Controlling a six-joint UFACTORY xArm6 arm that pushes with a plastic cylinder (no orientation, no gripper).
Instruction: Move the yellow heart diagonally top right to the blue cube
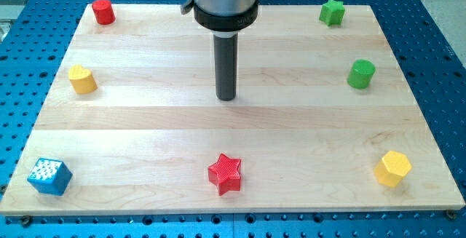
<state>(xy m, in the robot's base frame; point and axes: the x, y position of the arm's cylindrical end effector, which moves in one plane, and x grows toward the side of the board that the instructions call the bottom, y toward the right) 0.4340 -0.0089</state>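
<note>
Hovering over the middle of the wooden board (pixel 145 121), my tip (pixel 227 98) sits near the board's upper centre, touching no block; no fingers on this rig, just a plain dark rod (pixel 227 63) under a silver collar (pixel 226 5), so nothing is gripped. Yellow heart (pixel 82 79) lies near the view's left edge, well apart from the tip, to its left and at about the same height. Blue cube (pixel 49 176) is in the bottom left corner, below the yellow heart and slightly left of it, well apart from it. Red cylinder (pixel 103 11) stands in the top left corner. Red star (pixel 225 173) sits at bottom centre, below the tip and well apart. Green star (pixel 332 12) at top right, green cylinder (pixel 360 74) below it near the right edge, yellow hexagon block (pixel 393 168) at bottom right. Board rests on a blue perforated table (pixel 429 49).
</note>
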